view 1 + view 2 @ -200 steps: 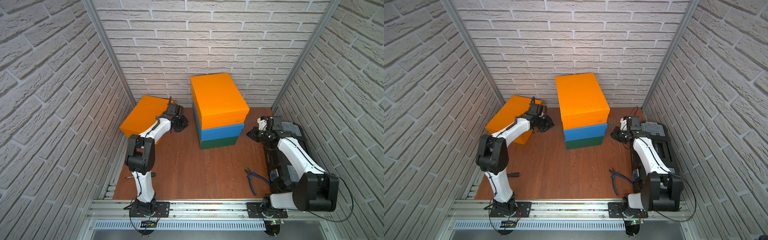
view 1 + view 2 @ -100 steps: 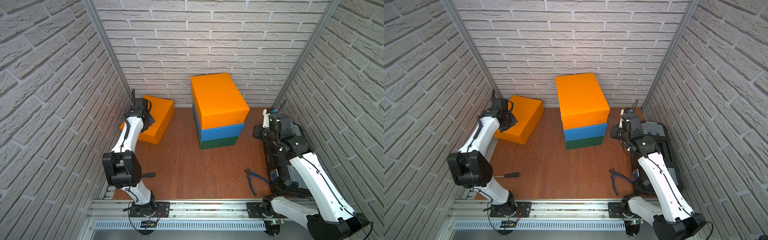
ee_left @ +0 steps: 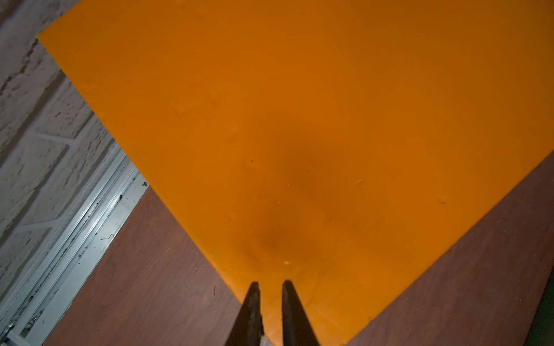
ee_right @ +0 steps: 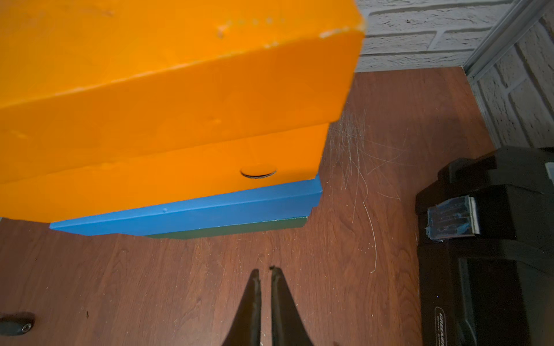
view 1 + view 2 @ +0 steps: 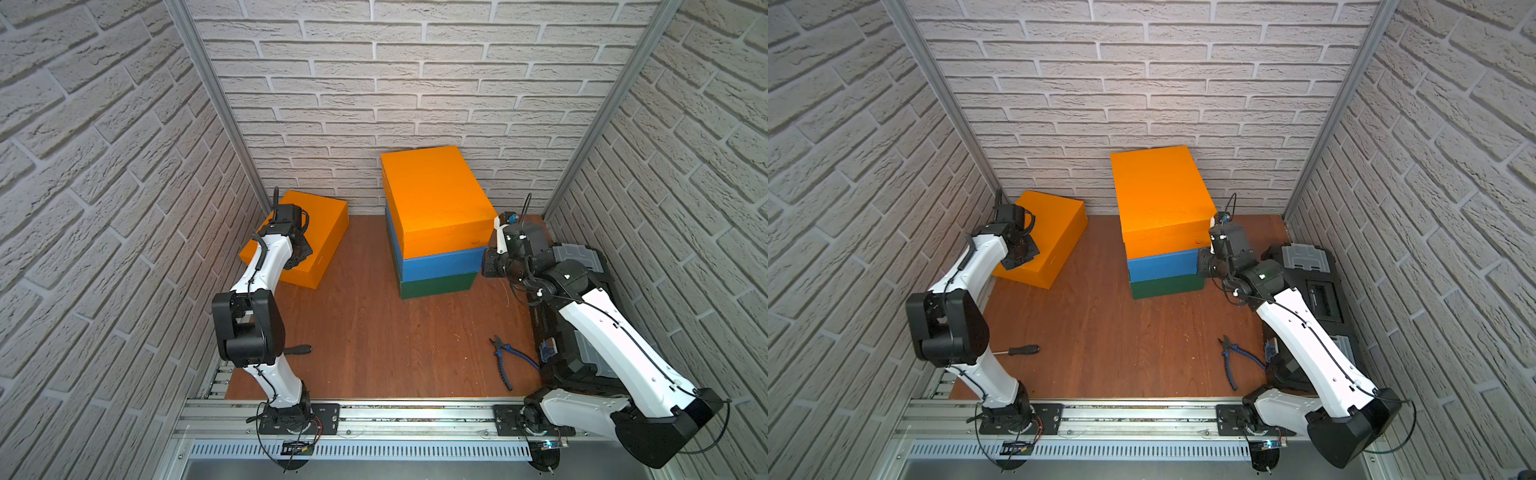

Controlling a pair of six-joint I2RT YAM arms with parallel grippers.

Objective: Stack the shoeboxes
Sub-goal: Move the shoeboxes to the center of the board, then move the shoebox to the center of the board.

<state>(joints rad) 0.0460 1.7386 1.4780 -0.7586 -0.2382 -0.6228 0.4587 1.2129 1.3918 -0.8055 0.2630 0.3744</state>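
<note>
We found three shoeboxes in a stack (image 5: 1163, 232) at the back wall: green box (image 5: 436, 286) on the table (image 5: 374, 332), blue box (image 5: 440, 264) above it, orange box (image 5: 432, 195) on top. The fourth, a loose box (image 5: 320, 224), lay flat on the table by the left wall, well apart from the stack.

The left gripper (image 3: 271, 282) hovered over that box's near corner, fingers nearly together and holding nothing. The right gripper (image 4: 264, 269) stood high just beside the stack's corner, fingers likewise nearly closed and empty. Its wrist view showed bare table between tips and stack.

We judged the loose box light: stiff cardboard with a smooth, rather slippery skin and a lid that could lift off or dent under a pinch. It looked too broad for one gripper to span. We advised pressing both grippers against opposite short ends, below the lid's rim, and lifting level.
</note>
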